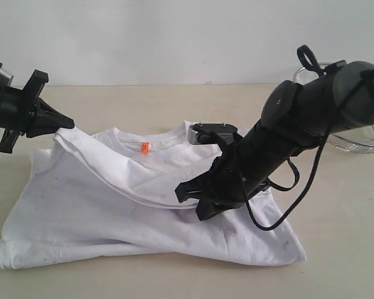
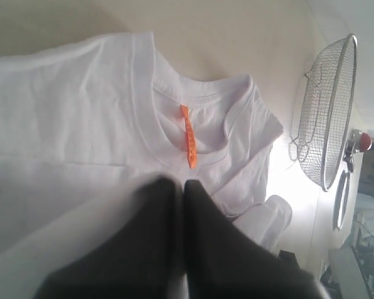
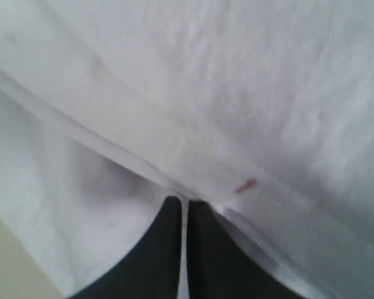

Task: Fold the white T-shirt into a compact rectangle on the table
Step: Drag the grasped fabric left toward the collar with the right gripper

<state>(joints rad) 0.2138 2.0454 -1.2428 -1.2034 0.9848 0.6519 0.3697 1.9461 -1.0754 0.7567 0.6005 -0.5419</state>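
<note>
Jaws on both arms are pressed fully together, and each pair has a pinch of the white T-shirt [image 1: 81, 218]. On my left arm [image 1: 19, 103] the jaws grip the end of a folded-over edge at the shirt's left shoulder and hold it raised off the desk [image 1: 343, 249]. On my right arm [image 1: 311, 112] the jaws nip the other end of that same fold low over the middle of the shirt, so a band of cloth runs slanting between the two. From the right wrist I see the dark fingers [image 3: 168, 249] meeting on a hem that carries a small reddish mark [image 3: 246, 185], with white cloth [image 3: 268, 75] filling nearly all the view. The shirt lies spread on the desk, collar to the far side and bottom edge toward the exterior camera, and an orange neck tag [image 1: 144, 148] shows inside the collar. What gets in my way is the right arm itself, which reaches across the shirt's right shoulder and hides it from the exterior camera, and a black cable [image 1: 293, 205] that loops down from it over the cloth. A wire-mesh basket [image 1: 355, 137] sits on the desk at the far right behind that arm, apart from the shirt.
</note>
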